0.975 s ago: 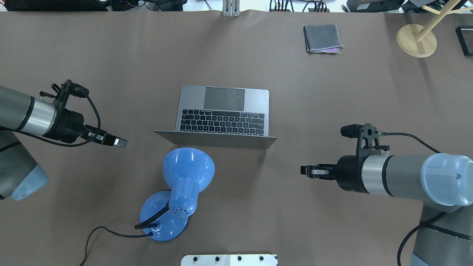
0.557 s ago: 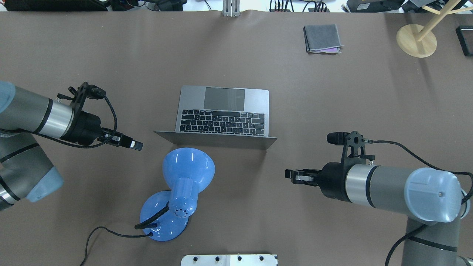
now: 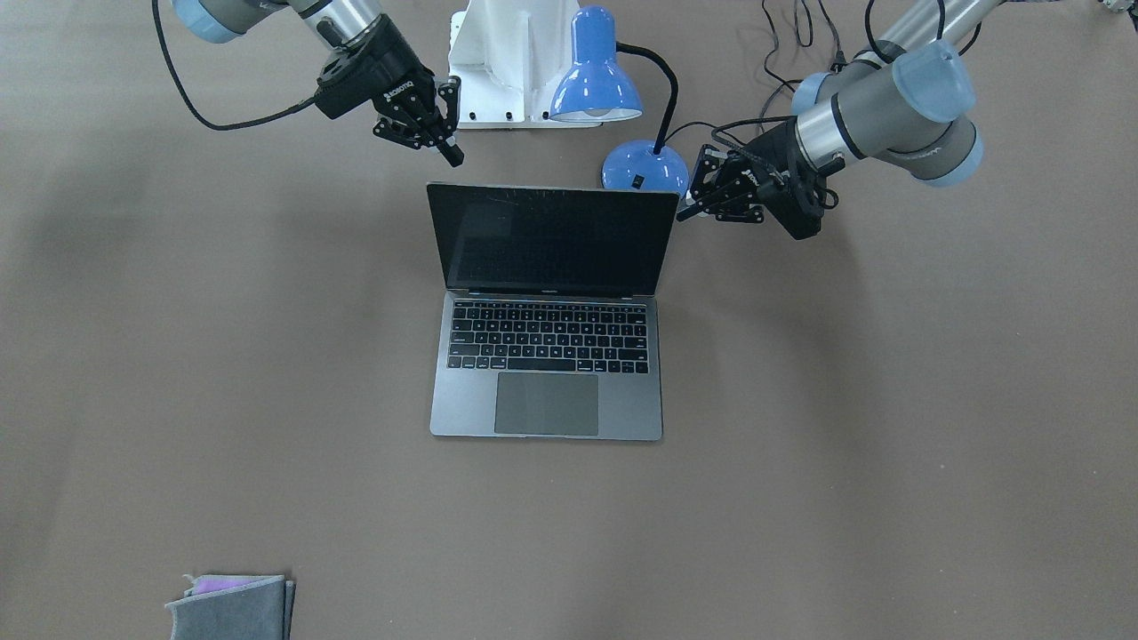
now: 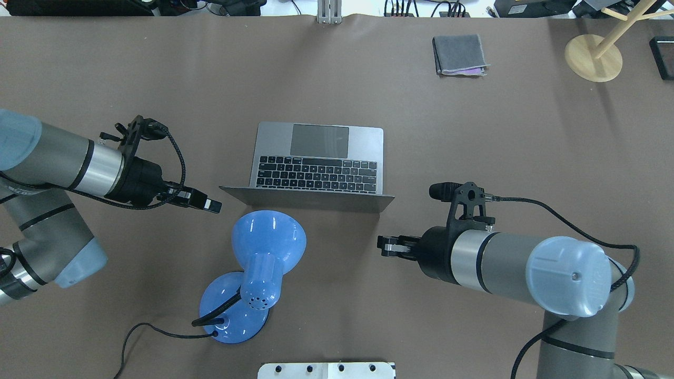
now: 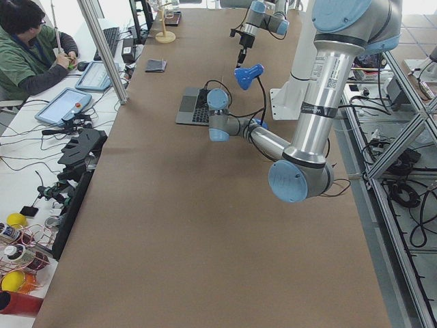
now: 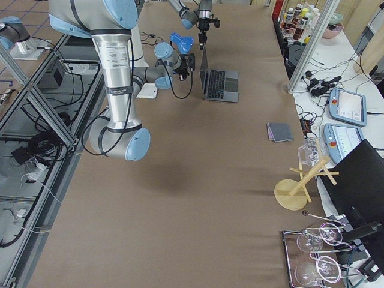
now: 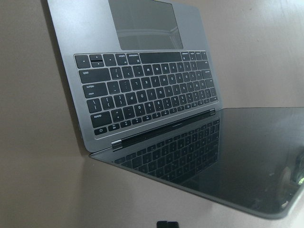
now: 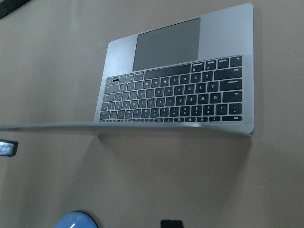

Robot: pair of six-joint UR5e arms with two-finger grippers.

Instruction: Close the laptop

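Brown worktop (image 4: 474, 147), laptop (image 4: 321, 158) open at centre; left end effector (image 4: 213, 205) and right end effector (image 4: 383, 246) hover either side of its lid, both pinched closed, empty.

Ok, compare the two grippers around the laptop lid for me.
The left gripper sits just outside the left end of the laptop lid, close to its corner; the right gripper sits behind the lid, within its right end and seemingly farther off. The left gripper slants towards the blue lamp; the right gripper runs nearly parallel to the lid. Both look shut and hold nothing; the lid is open.
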